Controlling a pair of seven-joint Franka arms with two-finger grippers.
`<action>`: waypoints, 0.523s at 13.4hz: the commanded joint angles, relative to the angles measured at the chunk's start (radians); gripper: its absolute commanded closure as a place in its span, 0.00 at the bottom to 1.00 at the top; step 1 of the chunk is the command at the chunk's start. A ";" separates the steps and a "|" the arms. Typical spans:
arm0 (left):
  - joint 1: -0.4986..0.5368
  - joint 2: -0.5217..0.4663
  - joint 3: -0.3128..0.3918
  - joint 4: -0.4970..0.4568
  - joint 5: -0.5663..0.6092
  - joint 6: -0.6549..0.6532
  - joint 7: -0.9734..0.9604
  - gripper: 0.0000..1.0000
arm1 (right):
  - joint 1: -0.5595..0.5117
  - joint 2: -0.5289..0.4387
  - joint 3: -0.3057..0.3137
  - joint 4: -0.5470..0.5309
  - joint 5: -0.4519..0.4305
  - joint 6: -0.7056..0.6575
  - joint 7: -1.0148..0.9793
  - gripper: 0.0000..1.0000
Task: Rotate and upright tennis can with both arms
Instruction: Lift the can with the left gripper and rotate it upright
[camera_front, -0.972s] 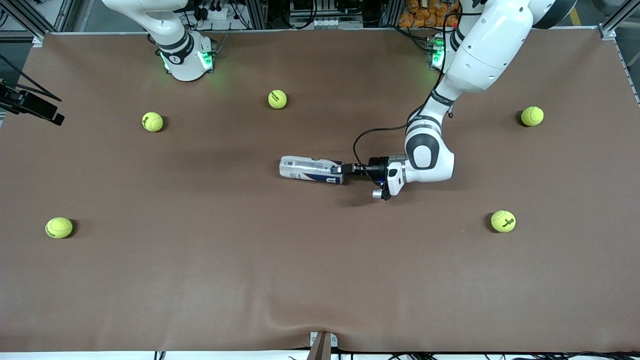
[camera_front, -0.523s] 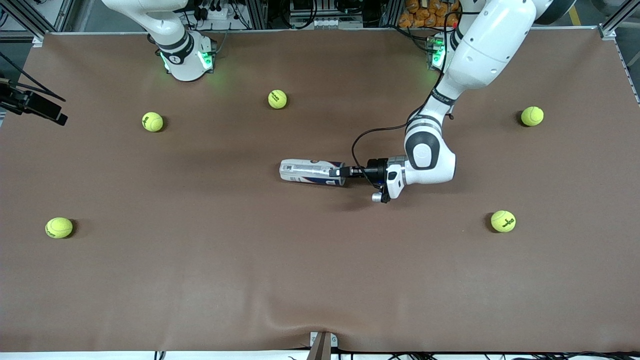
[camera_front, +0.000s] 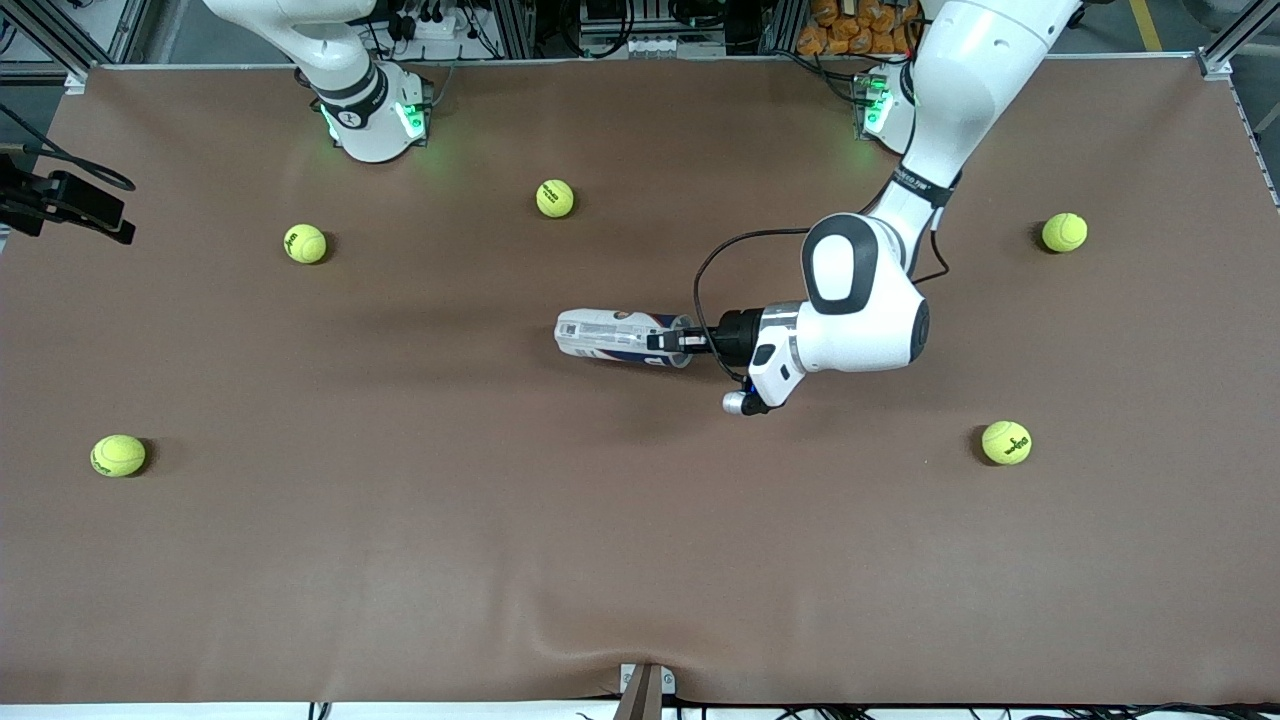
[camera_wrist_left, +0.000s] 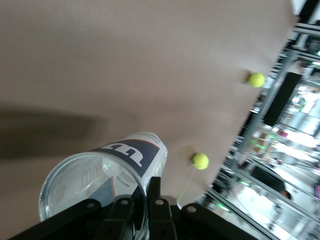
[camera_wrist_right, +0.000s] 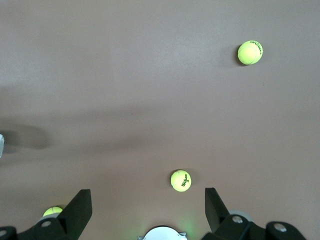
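The tennis can (camera_front: 615, 335) is held on its side in the air above the middle of the brown table, open silver rim toward the left arm's end. My left gripper (camera_front: 657, 342) is shut on that rim. In the left wrist view one finger sits inside the tennis can (camera_wrist_left: 130, 155) and the other outside, so the left gripper (camera_wrist_left: 142, 192) pinches the clear wall. My right gripper (camera_wrist_right: 146, 195) hangs high over the table by the right arm's base. It is open wide with nothing between its fingers.
Several yellow-green tennis balls lie scattered: one (camera_front: 555, 198) farther from the camera than the can, one (camera_front: 305, 243) near the right arm's base, one (camera_front: 1006, 442) toward the left arm's end. A ripple in the table cover (camera_front: 560, 625) runs along the near edge.
The left arm's wrist and forearm have risen and turned while keeping hold of the rim. The can has risen with them. The right gripper stays open.
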 joint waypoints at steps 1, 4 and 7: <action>-0.026 -0.010 -0.003 0.111 0.289 0.003 -0.282 1.00 | -0.002 -0.026 -0.004 -0.024 0.000 0.014 -0.014 0.00; -0.092 0.004 -0.004 0.205 0.448 -0.003 -0.525 1.00 | 0.000 -0.026 -0.004 -0.025 0.000 0.041 -0.007 0.00; -0.136 -0.004 0.000 0.210 0.650 -0.005 -0.648 1.00 | 0.000 -0.026 -0.004 -0.024 0.000 0.064 0.028 0.00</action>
